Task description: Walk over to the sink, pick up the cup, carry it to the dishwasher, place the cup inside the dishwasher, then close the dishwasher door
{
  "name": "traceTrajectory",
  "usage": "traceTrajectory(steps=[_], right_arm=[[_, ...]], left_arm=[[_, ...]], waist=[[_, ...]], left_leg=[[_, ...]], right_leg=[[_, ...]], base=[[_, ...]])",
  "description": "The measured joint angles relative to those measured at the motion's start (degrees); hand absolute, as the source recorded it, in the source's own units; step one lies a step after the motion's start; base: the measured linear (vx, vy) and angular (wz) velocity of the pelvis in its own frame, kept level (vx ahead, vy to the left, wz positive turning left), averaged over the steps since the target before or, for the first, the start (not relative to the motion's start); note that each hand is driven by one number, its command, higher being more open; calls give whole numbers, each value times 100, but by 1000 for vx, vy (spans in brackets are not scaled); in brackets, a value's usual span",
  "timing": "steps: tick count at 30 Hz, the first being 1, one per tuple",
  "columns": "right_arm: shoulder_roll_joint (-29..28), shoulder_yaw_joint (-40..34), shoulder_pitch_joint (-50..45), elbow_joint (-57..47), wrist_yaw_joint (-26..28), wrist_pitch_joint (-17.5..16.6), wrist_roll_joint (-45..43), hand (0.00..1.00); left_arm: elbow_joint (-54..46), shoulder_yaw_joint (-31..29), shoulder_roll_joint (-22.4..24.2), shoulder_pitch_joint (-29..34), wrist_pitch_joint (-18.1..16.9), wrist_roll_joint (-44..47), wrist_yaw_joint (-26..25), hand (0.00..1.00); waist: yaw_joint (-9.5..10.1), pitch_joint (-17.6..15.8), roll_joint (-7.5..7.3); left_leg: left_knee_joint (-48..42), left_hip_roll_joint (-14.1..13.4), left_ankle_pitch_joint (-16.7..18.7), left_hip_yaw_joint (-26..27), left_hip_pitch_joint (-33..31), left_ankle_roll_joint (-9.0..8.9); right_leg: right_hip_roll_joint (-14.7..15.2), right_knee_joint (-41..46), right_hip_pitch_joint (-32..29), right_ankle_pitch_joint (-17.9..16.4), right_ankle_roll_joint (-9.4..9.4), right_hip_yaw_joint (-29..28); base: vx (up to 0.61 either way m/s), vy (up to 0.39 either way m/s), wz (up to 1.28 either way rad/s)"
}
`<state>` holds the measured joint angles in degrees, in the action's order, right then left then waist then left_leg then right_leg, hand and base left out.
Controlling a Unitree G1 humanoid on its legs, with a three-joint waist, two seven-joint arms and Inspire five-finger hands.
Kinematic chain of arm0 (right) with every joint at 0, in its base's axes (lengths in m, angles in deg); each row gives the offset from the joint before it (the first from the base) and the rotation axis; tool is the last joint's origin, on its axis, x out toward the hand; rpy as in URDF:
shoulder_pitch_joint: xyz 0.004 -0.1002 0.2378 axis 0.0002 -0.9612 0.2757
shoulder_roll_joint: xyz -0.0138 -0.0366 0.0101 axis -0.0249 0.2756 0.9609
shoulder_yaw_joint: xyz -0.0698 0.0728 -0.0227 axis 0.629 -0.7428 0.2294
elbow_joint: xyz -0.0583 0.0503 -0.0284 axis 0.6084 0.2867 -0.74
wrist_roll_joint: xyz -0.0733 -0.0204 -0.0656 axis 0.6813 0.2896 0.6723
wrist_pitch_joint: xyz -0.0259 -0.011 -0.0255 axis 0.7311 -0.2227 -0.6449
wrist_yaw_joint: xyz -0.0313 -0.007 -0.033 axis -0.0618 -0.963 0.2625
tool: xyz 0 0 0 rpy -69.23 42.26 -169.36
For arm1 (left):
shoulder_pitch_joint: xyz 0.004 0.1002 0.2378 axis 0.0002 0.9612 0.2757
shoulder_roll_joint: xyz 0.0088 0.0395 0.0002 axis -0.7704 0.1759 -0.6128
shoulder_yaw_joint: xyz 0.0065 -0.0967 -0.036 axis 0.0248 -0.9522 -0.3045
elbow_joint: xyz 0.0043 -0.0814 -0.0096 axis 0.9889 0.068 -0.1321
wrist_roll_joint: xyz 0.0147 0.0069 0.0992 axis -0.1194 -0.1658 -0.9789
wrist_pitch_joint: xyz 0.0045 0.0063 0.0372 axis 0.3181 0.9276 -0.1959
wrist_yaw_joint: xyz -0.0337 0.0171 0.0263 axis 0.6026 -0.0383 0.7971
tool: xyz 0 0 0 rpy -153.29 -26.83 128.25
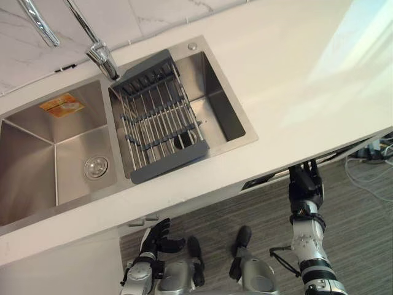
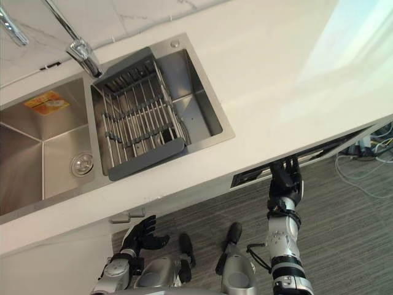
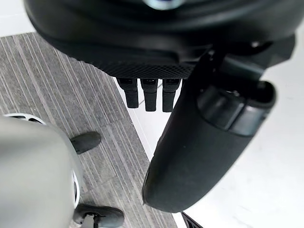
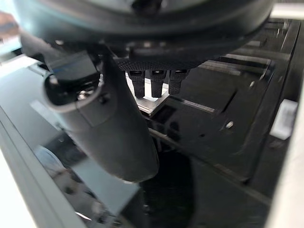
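Observation:
My right hand (image 1: 305, 184) reaches up to the dark strip of the dishwasher (image 1: 261, 180) just under the counter's front edge. Its fingers are straight and lie against that dark front. In the right wrist view the fingers (image 4: 156, 83) point at a glossy black panel (image 4: 218, 123), with nothing held. My left hand (image 1: 157, 236) hangs low by the white cabinet front, fingers relaxed and empty; its fingers (image 3: 149, 92) show over the striped floor. A steel double sink (image 1: 37, 160) lies in the counter at the left.
A grey dish rack (image 1: 156, 120) spans the right basin (image 1: 224, 117), under the faucet (image 1: 101, 55). An orange sticker (image 1: 61, 104) lies in the left basin. White counter (image 1: 301, 74) stretches right. Loose cables (image 1: 368, 157) lie on the grey carpet at far right.

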<state>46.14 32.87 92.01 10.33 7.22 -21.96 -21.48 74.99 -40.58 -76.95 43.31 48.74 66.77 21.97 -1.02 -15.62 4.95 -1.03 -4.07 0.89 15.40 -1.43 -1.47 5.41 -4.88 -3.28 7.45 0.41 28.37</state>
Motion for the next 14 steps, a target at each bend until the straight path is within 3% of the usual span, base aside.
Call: traceTrajectory(steps=[5, 14], right_arm=[[-247, 292, -477, 397, 80, 396, 1546, 90], [-265, 322, -863, 975, -161, 559, 3942, 90]], left_arm=[[13, -15, -118, 42, 14, 5, 25, 90], [5, -109, -311, 262, 10, 5, 76, 90]], waist=[[16, 287, -255], [9, 475, -564]], left_leg=[[102, -3, -12, -57, 152, 6], [139, 18, -1, -51, 303, -9]], right_leg=[[-14, -2, 139, -75, 34, 30], [3, -1, 278, -94, 62, 21]], base=[[58, 36, 7], [33, 43, 0]])
